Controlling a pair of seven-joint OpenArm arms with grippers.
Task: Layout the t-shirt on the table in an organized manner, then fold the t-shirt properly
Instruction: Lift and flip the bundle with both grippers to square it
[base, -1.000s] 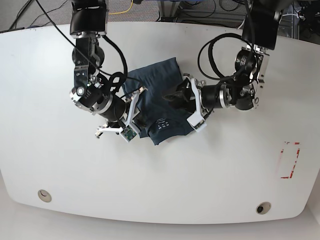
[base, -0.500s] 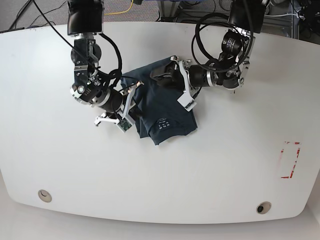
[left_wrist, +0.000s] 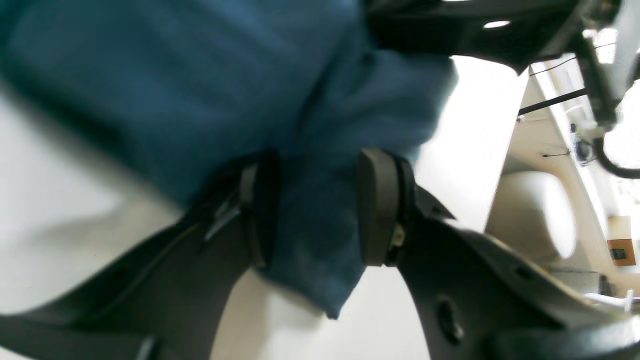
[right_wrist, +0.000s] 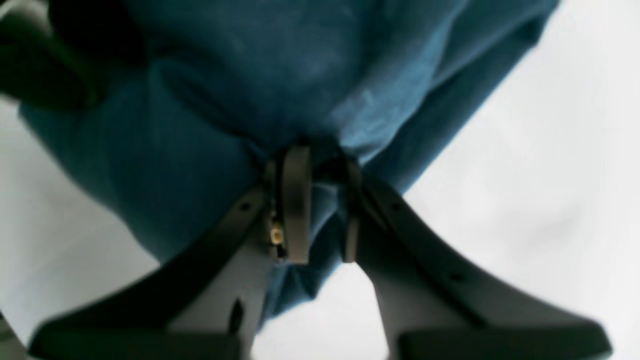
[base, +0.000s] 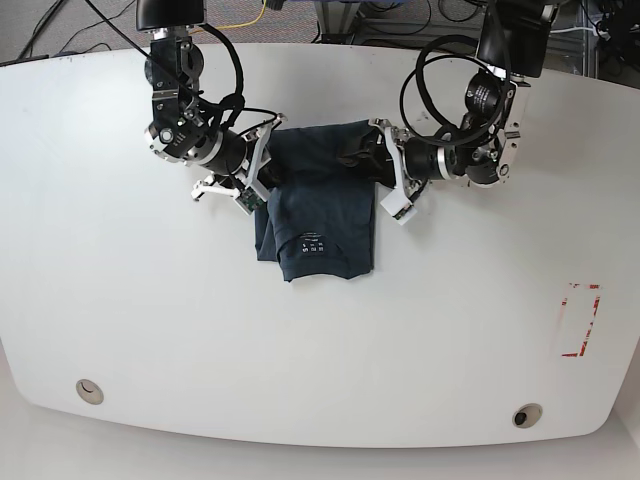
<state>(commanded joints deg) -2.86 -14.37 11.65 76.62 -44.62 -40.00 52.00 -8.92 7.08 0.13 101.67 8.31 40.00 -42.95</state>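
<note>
Both hands have pulled t-shirt (base: 320, 205) straighter, farther back

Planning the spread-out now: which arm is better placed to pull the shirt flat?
Neither alone, probably. Only the right gripper pinches the t-shirt; the left gripper is open at its left side, so it should grip too before both pull apart.

Nothing really readable here; the t-shirt (base: 318, 205) has a small neck label (base: 313, 242) with pale printed marks near its lower hem in the base view, but they're way too tiny to make out. Both wrist views are blurry blue fabric, no writing.
</note>
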